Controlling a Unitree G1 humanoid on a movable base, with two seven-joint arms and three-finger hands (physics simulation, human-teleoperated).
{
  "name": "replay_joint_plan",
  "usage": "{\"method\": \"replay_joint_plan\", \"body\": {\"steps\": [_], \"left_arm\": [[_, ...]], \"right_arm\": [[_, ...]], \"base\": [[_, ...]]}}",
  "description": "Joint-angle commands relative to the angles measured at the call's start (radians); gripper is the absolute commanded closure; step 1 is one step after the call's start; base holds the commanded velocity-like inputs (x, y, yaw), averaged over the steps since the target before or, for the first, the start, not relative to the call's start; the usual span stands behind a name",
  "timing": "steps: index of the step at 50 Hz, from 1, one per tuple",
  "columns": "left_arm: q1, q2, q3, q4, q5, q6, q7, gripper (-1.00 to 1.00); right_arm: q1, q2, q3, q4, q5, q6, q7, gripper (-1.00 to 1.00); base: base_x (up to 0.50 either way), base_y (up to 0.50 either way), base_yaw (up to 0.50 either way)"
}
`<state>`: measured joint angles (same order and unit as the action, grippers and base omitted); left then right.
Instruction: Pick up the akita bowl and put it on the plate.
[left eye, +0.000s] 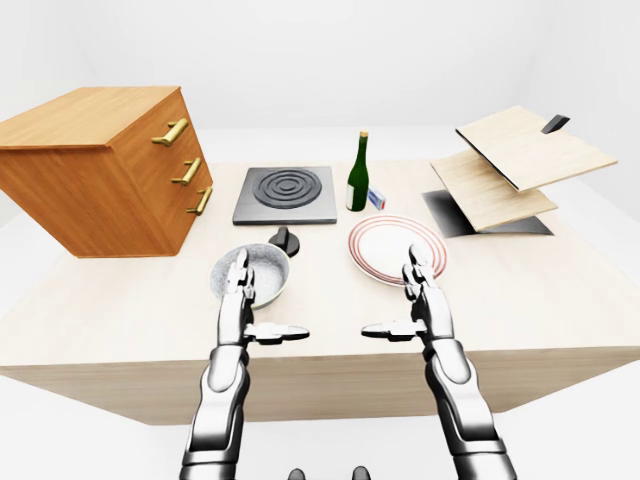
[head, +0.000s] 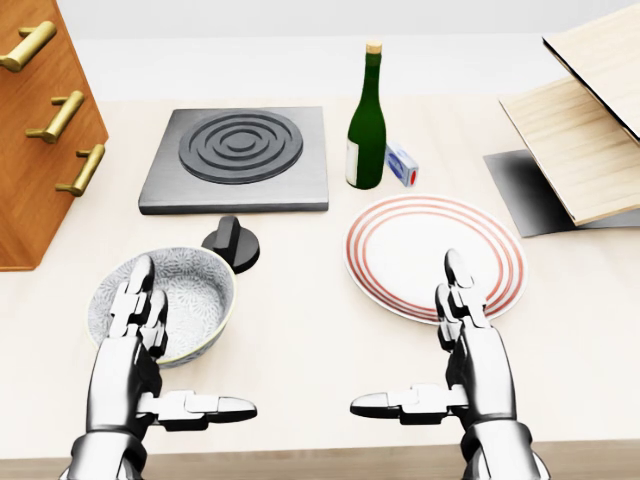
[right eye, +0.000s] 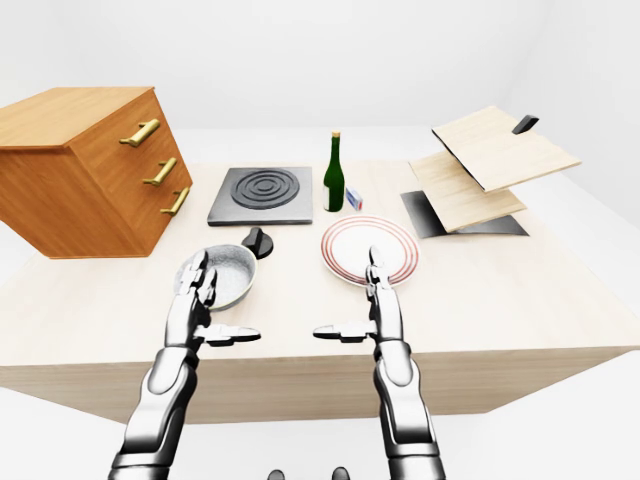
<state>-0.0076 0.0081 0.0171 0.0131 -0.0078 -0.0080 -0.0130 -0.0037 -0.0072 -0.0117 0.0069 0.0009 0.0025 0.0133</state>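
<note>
Lower left of the head view, my left hand (head: 130, 350) hung at the bowl (head: 195, 290), fingers (head: 137, 285) released; I judged the reach unfinished, needing a rim grip next.

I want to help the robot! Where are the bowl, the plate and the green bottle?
akita bowl (head: 195, 290), head view, on its speckled inside.
plate (head: 400, 245), head view, on its white middle.
green bottle (head: 367, 120), head view, on its glass body.

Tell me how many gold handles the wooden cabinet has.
3, all on the cabinet at the head view's left: top handle, middle handle, bottom handle. None seems hidden.
</note>
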Motion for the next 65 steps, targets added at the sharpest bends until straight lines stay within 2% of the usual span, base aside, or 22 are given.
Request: {"method": "replay_joint_plan", "body": {"steps": [1, 3, 7, 13, 14, 21, 23, 27, 30, 32, 36, 46, 65], "left_arm": [[-0.008, 0.014, 0.026, 0.007, -0.013, -0.006, -0.019, -1.0], [-0.006, 0.014, 0.026, 0.004, -0.013, -0.003, -0.02, -1.0], [-0.004, 0.014, 0.027, 0.001, -0.012, -0.001, -0.021, -1.0], [0.013, 0.013, 0.023, -0.042, -0.011, 0.025, -0.024, -1.0], [0.013, 0.013, 0.025, -0.047, -0.013, 0.031, -0.025, -1.0], [0.017, 0.011, 0.023, -0.057, -0.012, 0.036, -0.026, -1.0], [0.02, 0.012, 0.025, -0.074, -0.015, 0.051, -0.026, -1.0], [0.017, 0.011, 0.025, -0.071, -0.014, 0.049, -0.027, -1.0], [0.021, 0.012, 0.028, -0.106, -0.024, 0.079, -0.03, -1.0], [0.019, 0.012, 0.028, -0.102, -0.021, 0.072, -0.029, -1.0], [0.025, 0.012, 0.03, -0.132, -0.028, 0.095, -0.031, -1.0], [0.06, 0.01, 0.038, -0.346, -0.054, 0.095, -0.037, -1.0], [0.045, 0.016, 0.07, -0.468, -0.089, 0.095, -0.042, -1.0]], "right_arm": [[-0.004, -0.012, -0.02, 0.004, -0.007, 0.015, 0.014, -0.96], [-0.002, -0.011, -0.019, -0.007, -0.013, 0.028, 0.009, -0.96], [0.0, -0.012, -0.023, -0.004, -0.013, 0.023, 0.005, -0.96], [-0.002, -0.012, -0.021, -0.001, -0.015, 0.023, 0.007, -0.96], [0.0, -0.012, -0.021, -0.01, -0.016, 0.029, 0.006, -0.96], [0.005, -0.01, -0.013, -0.049, -0.028, 0.059, 0.001, -0.96], [0.005, -0.011, -0.016, -0.061, -0.029, 0.068, 0.003, -0.96], [0.011, -0.009, -0.012, -0.082, -0.037, 0.082, -0.001, -0.96], [0.008, -0.009, -0.011, -0.078, -0.039, 0.08, 0.0, -0.96], [0.009, -0.008, -0.011, -0.083, -0.04, 0.084, -0.001, -0.96], [0.015, -0.007, -0.005, -0.122, -0.049, 0.085, -0.003, -0.96], [0.023, -0.007, 0.0, -0.184, -0.066, 0.085, -0.001, -0.98], [0.034, -0.004, 0.028, -0.38, -0.131, 0.085, 0.006, -0.98]], "base": [[0.0, 0.0, 0.0], [0.0, 0.0, 0.0], [0.0, 0.0, 0.0], [0.0, 0.0, 0.0], [0.0, 0.0, 0.0], [0.0, 0.0, 0.0], [0.0, 0.0, 0.0], [0.0, 0.0, 0.0], [0.0, 0.0, 0.0], [0.0, 0.0, 0.0], [0.0, 0.0, 0.0], [0.0, 0.0, 0.0], [0.0, 0.0, 0.0]]}}
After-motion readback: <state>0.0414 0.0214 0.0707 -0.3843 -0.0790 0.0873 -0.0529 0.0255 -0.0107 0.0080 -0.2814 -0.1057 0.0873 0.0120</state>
